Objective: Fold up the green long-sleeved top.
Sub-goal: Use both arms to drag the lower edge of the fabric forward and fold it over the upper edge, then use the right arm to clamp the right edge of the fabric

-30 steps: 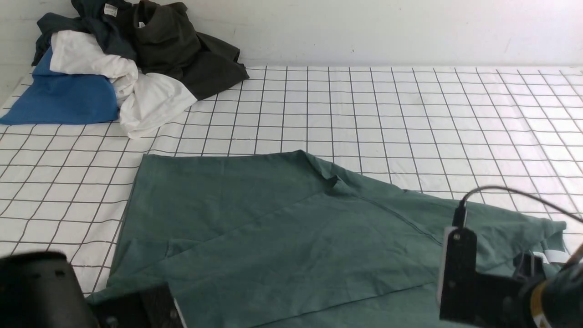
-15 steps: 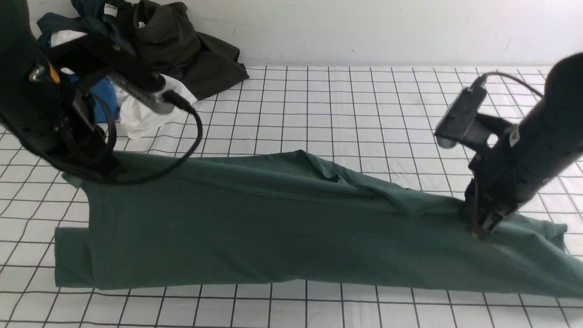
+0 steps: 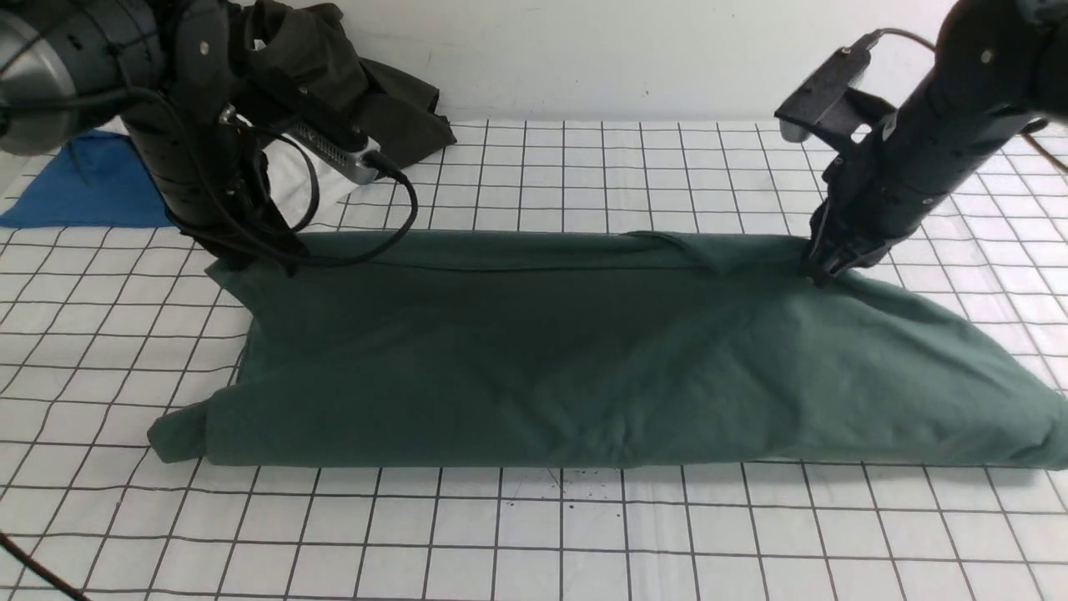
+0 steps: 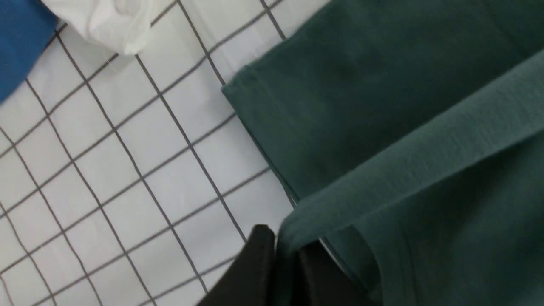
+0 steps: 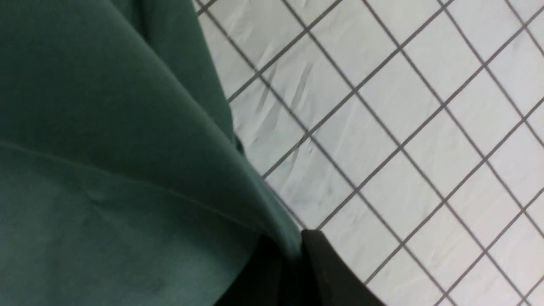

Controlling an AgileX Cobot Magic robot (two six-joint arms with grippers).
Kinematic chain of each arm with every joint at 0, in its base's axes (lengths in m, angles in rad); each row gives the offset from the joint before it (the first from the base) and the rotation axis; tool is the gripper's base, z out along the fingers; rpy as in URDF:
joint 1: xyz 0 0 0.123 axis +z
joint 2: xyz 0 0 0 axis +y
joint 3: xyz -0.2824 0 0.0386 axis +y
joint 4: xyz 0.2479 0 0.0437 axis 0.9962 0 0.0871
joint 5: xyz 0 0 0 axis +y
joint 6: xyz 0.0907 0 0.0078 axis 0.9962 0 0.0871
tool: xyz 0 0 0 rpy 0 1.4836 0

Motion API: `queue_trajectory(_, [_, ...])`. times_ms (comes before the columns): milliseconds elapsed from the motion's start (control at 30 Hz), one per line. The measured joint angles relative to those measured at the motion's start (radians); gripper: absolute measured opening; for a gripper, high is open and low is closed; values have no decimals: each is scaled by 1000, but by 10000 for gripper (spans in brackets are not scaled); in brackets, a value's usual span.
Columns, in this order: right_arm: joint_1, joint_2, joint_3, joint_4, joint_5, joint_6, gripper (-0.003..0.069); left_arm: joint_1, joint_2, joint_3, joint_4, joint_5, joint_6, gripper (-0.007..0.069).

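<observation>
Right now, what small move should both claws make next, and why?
I'd probably lower both claws a little before letting go: the left claw and right claw each pinch the green top, and its upper edge runs fairly straight between them, apparently raised above the gridded table.

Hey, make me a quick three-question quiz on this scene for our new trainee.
1. True or false: both grippers hold the green long-sleeved cotton top.
2. Fill in: the tabletop covering is white with a dark ____ pattern.
3. Which garment lies flatter at the far left: A, the bright blue cloth garment; B, the dark olive-black cloth garment?

Key: 1 true, left gripper and right gripper; 2 grid; 3 A.
</observation>
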Motion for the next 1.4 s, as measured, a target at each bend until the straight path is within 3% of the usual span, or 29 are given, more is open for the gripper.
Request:
queue_trajectory(133, [-9,20,-2,-40,-41,33,148,5,53,-36,67,-12,-58,62])
queue_trajectory(233, [-15,22,-22,-114,-61,138,300,9,78,-81,118,-9,-141,154])
queue_trajectory(333, [-15,22,-51,-183,-54,243,378,9,79,-128,136,19,-209,239])
queue_trajectory(367, [-16,22,-72,-241,-28,322,418,10,79,-183,146,59,-253,309])
queue_trajectory(533, [-51,-6,-87,-274,62,477,456,10,51,-264,80,174,-287,418])
queue_trajectory(667, [-152,-43,-47,-150,157,501,459,-13,1,-252,-119,207,-215,442])
queue_trajectory(900, [-296,-67,164,-39,80,521,459,-72,0,-77,-208,204,-176,358])
queue_trajectory(1000, [-347,-61,265,-31,-46,575,459,-85,1,66,-215,158,-157,258])
queue_trajectory(1200, [-357,19,292,-26,-144,605,461,-72,1,280,-184,31,-153,79])
queue_trajectory(1400, [-356,79,293,5,-148,586,461,-51,1,393,-175,-47,-154,-3])
